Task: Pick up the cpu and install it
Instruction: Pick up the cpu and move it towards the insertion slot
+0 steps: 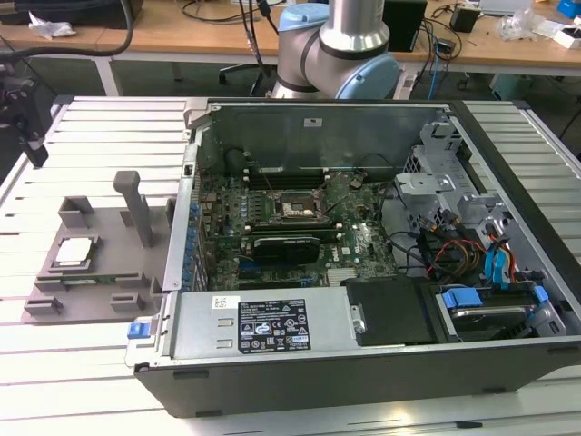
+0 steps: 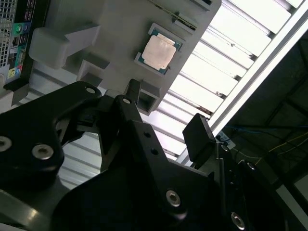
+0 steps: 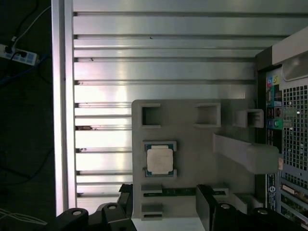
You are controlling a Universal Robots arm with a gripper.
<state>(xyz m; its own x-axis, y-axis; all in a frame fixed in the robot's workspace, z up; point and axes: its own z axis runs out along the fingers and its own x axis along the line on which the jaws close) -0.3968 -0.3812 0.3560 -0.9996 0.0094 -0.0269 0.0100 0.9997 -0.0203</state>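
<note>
Claw [image 3: 165, 192] open, empty, cpu [image 3: 160, 160] on grey tray [image 3: 192, 166] in both wrist views, socket [image 1: 292, 210] in exterior view

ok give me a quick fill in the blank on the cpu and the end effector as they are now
1. The cpu lies on the grey ___.
2. The end effector is apart from the cpu, its fingers ___.
3. In the exterior view, the cpu sits to the ___ of the open computer case.
Missing words: tray; open; left.

Pincer [image 3: 165, 192] spread wide, empty, pointing down
</note>
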